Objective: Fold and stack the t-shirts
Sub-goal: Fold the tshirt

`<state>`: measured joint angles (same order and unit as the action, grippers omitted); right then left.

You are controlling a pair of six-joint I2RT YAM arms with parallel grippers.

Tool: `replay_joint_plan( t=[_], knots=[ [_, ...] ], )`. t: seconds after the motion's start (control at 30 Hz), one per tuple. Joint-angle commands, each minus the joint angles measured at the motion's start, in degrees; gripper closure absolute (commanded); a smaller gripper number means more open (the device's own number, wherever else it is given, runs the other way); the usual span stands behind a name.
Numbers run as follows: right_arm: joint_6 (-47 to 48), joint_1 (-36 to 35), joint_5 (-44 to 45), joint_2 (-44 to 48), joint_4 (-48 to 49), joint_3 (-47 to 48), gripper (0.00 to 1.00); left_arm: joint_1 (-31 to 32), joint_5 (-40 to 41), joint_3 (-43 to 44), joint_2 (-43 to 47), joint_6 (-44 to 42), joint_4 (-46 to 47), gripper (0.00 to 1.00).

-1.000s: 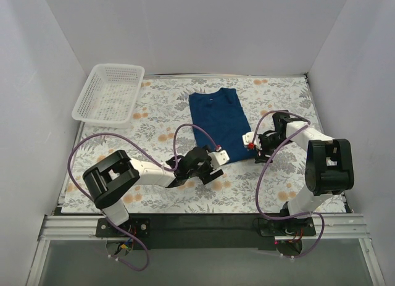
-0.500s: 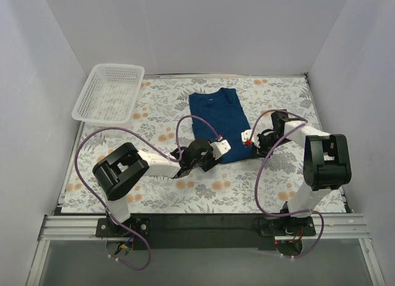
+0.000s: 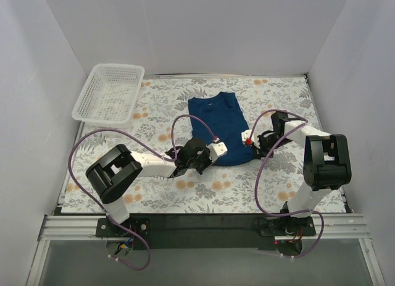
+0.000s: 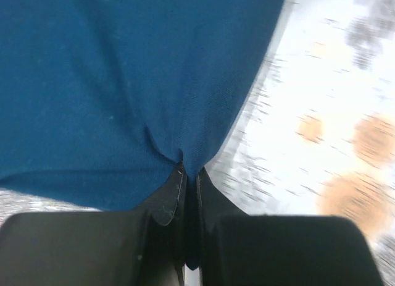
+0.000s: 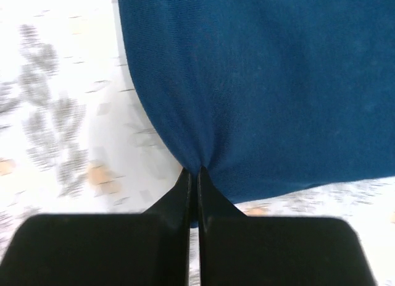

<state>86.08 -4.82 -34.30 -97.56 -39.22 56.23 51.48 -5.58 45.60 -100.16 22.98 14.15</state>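
The navy t-shirt (image 3: 217,118), spread mid-way across the worktop (image 3: 154,120), is pinched at its near hem by the left fingers (image 4: 165,201) and right fingers (image 5: 177,198) (both clamped on cloth), so the 2 corners are best pulled evenly towards the near edge of the worktop.

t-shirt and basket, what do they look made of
The t-shirt looks like soft knit cloth, probably cotton jersey: matte navy, fine weave grain, puckers where pinched. The basket looks like rigid white plastic: an open grid of holes, smooth rim.
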Motion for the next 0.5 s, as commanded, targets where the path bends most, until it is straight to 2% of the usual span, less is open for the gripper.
replay_joint_plan(
  t=[0.0, 0.17, 0.33, 0.4, 0.47],
  knots=[
    [5.04, 0.69, 0.91, 4.98, -16.14, -1.55, 0.99, 0.89, -12.59, -1.22, 4.88, 2.5, -11.06, 1.0],
    [6.47, 0.69, -0.76, 17.29, -23.78, -8.41, 0.99, 4.41, -19.19, -1.48, 12.17, 6.45, -18.89, 1.0],
    [7.09, 0.69, -1.91, 31.53, -33.0, -10.61, 0.99, 7.4, -26.05, -3.59, 19.38, 12.25, -21.26, 1.0],
    [5.94, 0.69, -2.08, 35.57, -33.55, -9.65, 0.99, 7.58, -26.41, -3.86, 23.33, 13.75, -21.8, 1.0],
    [3.75, 0.69, -3.13, 35.78, -33.03, -6.59, 0.99, 7.32, -22.65, -2.64, 26.23, 12.28, -23.72, 1.0]
  ],
)
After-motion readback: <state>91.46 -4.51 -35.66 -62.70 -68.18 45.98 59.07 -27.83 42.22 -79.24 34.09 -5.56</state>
